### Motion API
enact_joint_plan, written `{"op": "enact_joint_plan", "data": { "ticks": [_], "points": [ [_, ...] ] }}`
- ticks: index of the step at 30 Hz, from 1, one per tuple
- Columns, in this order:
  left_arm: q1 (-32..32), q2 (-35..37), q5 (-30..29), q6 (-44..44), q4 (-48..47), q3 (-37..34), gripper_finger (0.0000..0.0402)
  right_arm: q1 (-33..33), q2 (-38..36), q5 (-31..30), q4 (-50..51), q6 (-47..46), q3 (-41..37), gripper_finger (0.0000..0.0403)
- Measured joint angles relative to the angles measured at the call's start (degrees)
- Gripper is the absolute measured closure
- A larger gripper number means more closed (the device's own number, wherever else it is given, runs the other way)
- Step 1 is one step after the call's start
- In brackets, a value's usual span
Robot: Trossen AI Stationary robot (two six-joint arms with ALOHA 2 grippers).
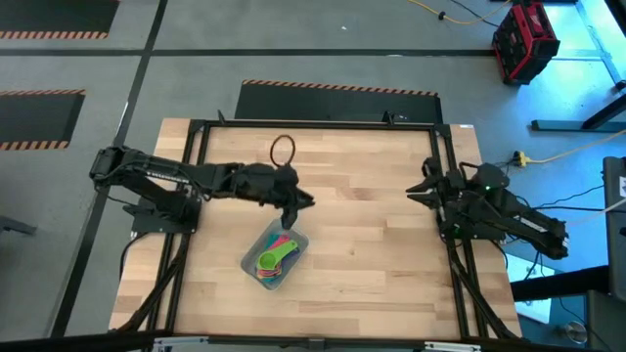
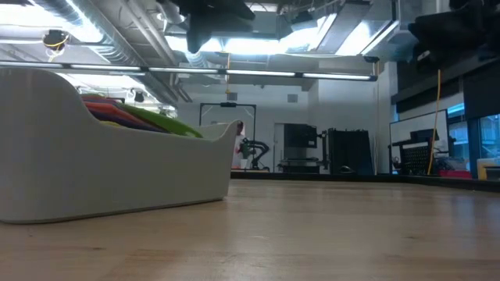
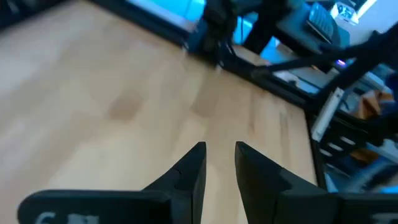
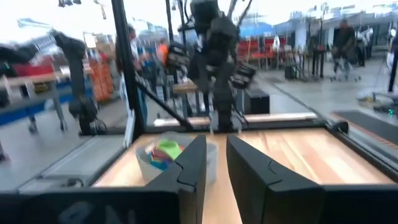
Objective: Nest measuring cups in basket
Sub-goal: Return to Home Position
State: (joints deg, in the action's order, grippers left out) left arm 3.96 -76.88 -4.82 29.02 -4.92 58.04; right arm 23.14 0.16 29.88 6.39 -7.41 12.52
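The basket sits near the table's middle, toward the near edge. It also shows in the low view and the right wrist view. Nested measuring cups lie inside it; green, yellow, pink-red and teal show. In the low view the cups rise above the rim. My left gripper hovers just beyond the basket's far edge. In its wrist view my left gripper is open by a narrow gap over bare wood, with nothing between the fingers. My right gripper waits at the right edge, also narrowly open.
A dark cord loop sticks out from my left arm's wrist. A black frame runs around the tabletop. Bare wood lies between the basket and the right arm. People stand in the room beyond the table.
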Motion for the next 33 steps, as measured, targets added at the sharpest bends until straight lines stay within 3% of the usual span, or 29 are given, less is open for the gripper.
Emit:
{"op": "enact_joint_plan", "data": {
  "ticks": [6, 11, 14, 25, 29, 33],
  "points": [
    [-4.72, 0.0, 0.04, -6.81, 3.59, 0.0, 0.0324, -0.02, 0.0, 0.15, -15.9, -5.26, -7.53, 0.0334],
    [-8.03, 0.0, 0.06, -9.23, 5.68, 0.0, 0.0324, -0.4, 0.0, -2.3, -21.34, -6.37, -11.14, 0.0334],
    [-9.62, 0.0, 1.29, -10.12, 5.72, 0.0, 0.0324, -1.79, 0.06, -7.81, -20.43, -7.51, -12.16, 0.0334],
    [-12.11, 0.0, 2.85, -13.67, 5.88, 0.0, 0.0324, -13.87, 0.22, -19.23, -16.64, -5.79, -12.14, 0.0334],
    [-13.32, 0.01, 2.85, -18.34, 6.94, 0.0, 0.0324, -17.65, 0.26, -25.6, -14.52, -3.32, -12.14, 0.0334],
    [-14.8, 2.76, 2.82, -24.76, 7.77, 0.0, 0.0324, -18.97, 0.26, -27.22, -14.24, -1.09, -12.14, 0.0334]
  ]
}}
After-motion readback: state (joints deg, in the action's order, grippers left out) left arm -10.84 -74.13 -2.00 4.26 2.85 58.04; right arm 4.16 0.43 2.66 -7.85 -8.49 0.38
